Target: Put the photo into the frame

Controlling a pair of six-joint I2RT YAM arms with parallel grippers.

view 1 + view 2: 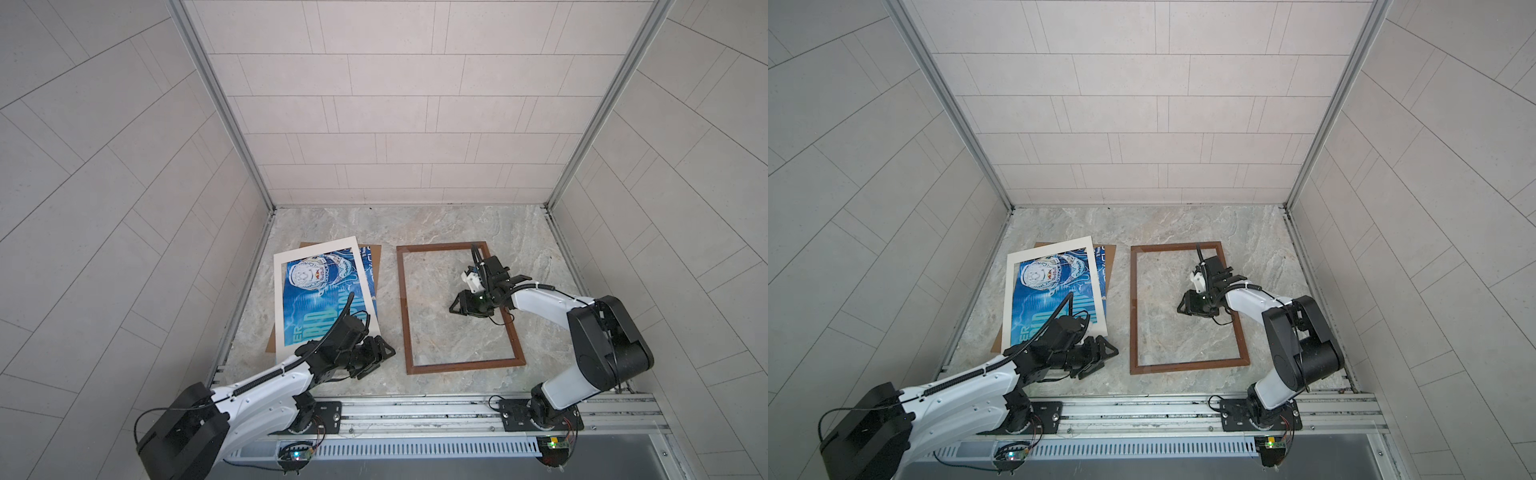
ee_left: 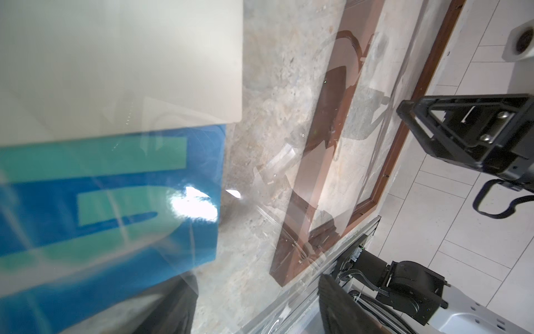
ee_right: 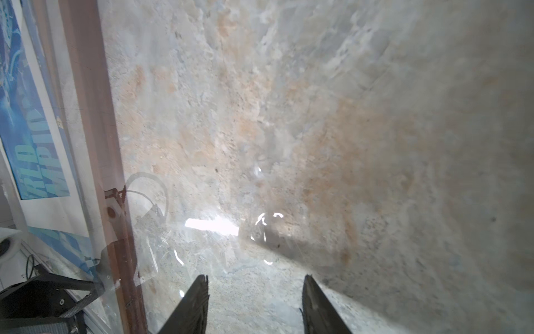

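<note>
Lying on the left of the table (image 1: 332, 224), the photo (image 1: 316, 299) is under a white mat (image 1: 280, 307). Its long side runs away from the robot, like the frame (image 1: 465, 365) just to its right. The left hand (image 1: 380, 357) is nearer, low beside the photo's near right corner, jaws apart and empty. The right hand (image 1: 455, 307) hovers over the inside of the frame, jaws parted, also empty.

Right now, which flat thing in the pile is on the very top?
The white mat. It is a border with a hole, lying over the blue photo, and the brown board peeks out beneath both.
</note>
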